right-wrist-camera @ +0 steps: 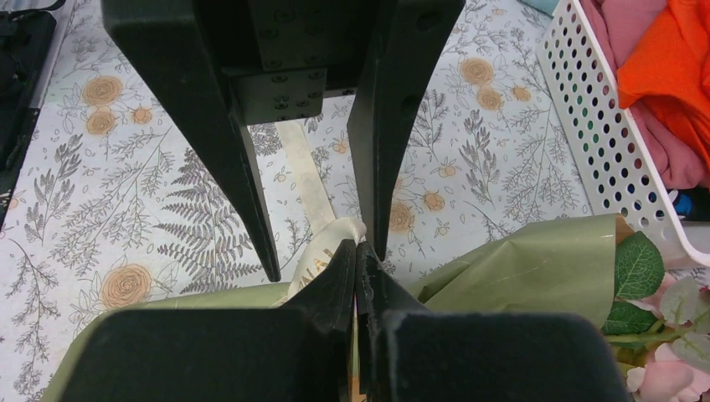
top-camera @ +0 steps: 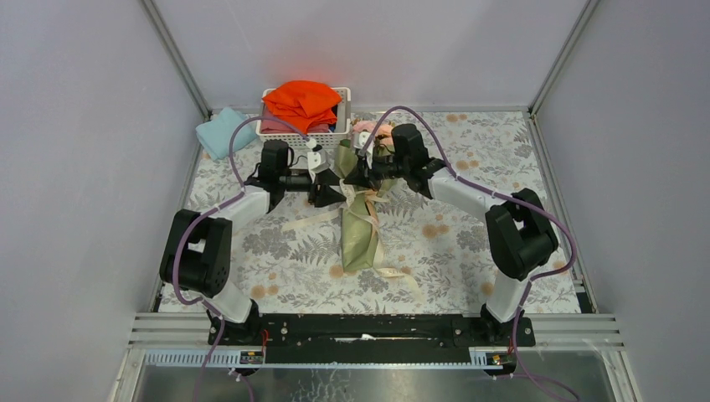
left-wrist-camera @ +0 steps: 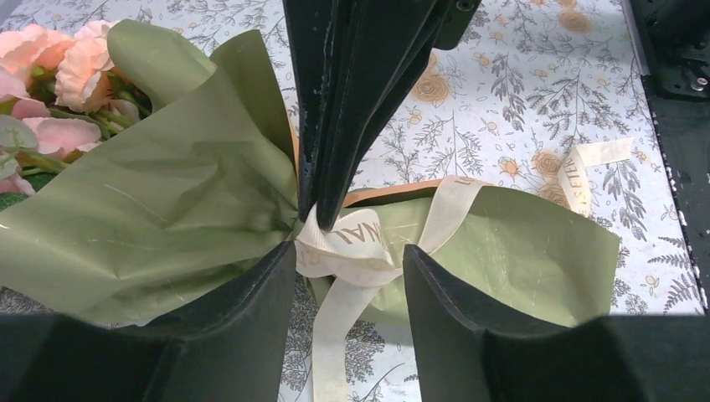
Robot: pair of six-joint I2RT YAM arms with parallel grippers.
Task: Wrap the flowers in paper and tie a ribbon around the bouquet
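The bouquet [top-camera: 360,226] lies in the middle of the floral-printed tabletop [top-camera: 469,167], its narrow end pointing toward the arm bases and its wide end toward the far side, just in front of a white perforated basket [right-wrist-camera: 586,126]. The olive-green paper [left-wrist-camera: 167,201] is gathered at a waist, with a thin peach edge showing there, and the pale pink flowers [left-wrist-camera: 59,59] spill out of the wide end along with a few green leaves. The cream ribbon [left-wrist-camera: 452,205], printed with gold letters, is cinched round that waist; one tail runs off across the tabletop on the left arm's side and another trails past the narrow end. Both arms meet over the waist. The left claw [left-wrist-camera: 350,251] is spread, one finger on each side of the ribbon's knot with a clear gap between them. The right claw [right-wrist-camera: 357,251] is pressed together, pinching a fold of the ribbon right at the knot, and its tips sit between the left claw's fingers. The basket holds a bright orange cloth [right-wrist-camera: 678,59] on top of pink fabric, and a light-blue folded cloth [top-camera: 222,131] lies on the tabletop beside the basket.
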